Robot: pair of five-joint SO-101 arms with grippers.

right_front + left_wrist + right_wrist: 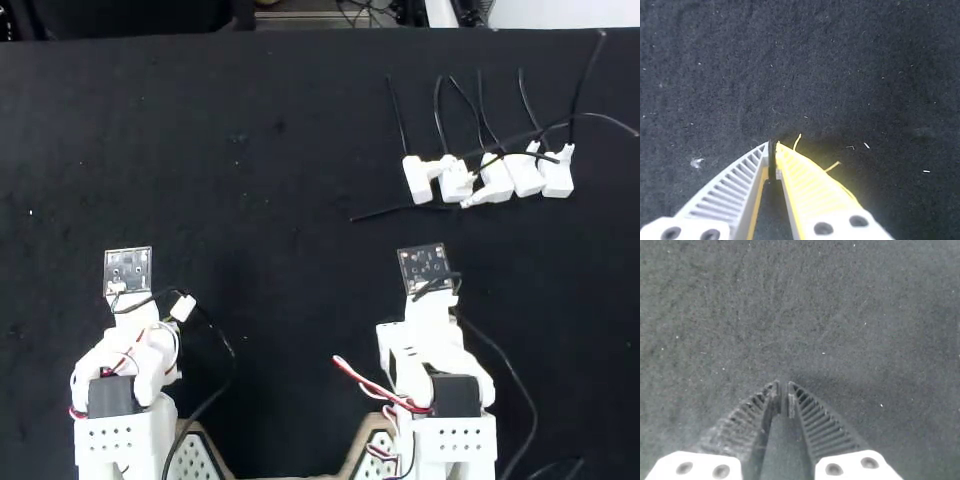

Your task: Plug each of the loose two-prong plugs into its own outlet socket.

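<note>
I have both arms folded low at the near edge of the black table (250,150). The left gripper (772,150) is pinched closed, fingertips meeting with nothing between them and bare cloth underneath. The right gripper (782,390) is the same: tips drawn together, holding nothing. The row of white plugs and sockets (490,177) sits at the far right, with thin black cords (480,100) running off toward the far edge. That row is well apart from both grippers, nearer the right arm (432,345) than the left arm (130,350). I cannot tell which plugs are seated.
</note>
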